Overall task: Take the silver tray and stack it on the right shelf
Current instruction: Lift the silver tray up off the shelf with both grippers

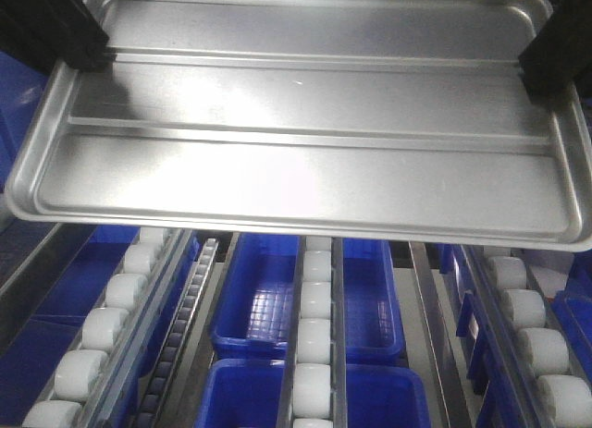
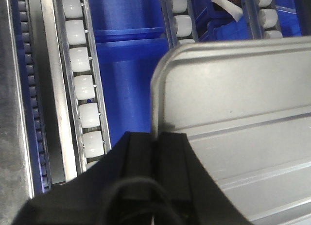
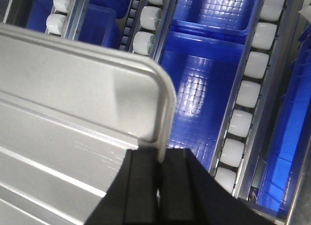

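Silver tray (image 1: 296, 123): shiny aluminium is being shown, rectangular, with rounded corners and a low raised rim all round. Two long parallel ridges are being seen running the length of its base. Bright glare is being thrown back from the middle of the base.

Position: the tray is being held in the air across the upper part of the front view, long side toward the camera. It is being carried over all three roller rails. Its underside is touching no roller.

Left tool (image 2: 156, 147): its black fingers are being pressed onto the rim of one short edge, near a rounded corner, one finger outside the rim and one inside. Right tool (image 3: 159, 159): the opposite short edge is being pinched the same way, again close to a corner.

Surroundings: three rails of white rollers (image 1: 314, 340) are being seen running away under the tray, each set in a steel channel. A track of small dark wheels (image 1: 185, 326) is lying just beside the left rail. Blue bins (image 1: 268, 299) with gridded floors are being seen below, between the rails. A white strip (image 2: 226, 4) is being glimpsed in one far bin.
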Robot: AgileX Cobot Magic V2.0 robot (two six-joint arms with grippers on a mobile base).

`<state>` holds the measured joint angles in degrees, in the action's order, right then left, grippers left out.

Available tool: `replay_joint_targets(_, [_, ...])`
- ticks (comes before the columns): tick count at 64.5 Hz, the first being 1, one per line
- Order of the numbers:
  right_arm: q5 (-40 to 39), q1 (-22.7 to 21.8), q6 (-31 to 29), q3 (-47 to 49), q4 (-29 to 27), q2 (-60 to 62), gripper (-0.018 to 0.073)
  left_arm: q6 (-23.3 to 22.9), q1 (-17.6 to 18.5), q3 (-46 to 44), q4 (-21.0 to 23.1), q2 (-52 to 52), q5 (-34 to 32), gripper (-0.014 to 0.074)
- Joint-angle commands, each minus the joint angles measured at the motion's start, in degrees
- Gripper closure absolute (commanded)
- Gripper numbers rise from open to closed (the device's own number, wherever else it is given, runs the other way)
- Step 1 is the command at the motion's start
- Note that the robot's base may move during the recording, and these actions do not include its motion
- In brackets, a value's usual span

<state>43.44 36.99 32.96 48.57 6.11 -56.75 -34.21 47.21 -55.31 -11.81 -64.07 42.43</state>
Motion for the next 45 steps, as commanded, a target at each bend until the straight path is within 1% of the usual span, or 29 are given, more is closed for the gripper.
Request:
replay_joint_targets(1, [-0.87,-0.28,-0.74,1.51,3.04,1.07,0.0503,-0.26,0.19,-1.85,-3.21,1.04,-0.93,0.0689])
replay_joint_targets(45, [-0.81,-0.28,-0.74,1.51,3.04,1.07,0.0503,-0.26,0.19,-1.85,-3.21,1.04,-0.93,0.0689])
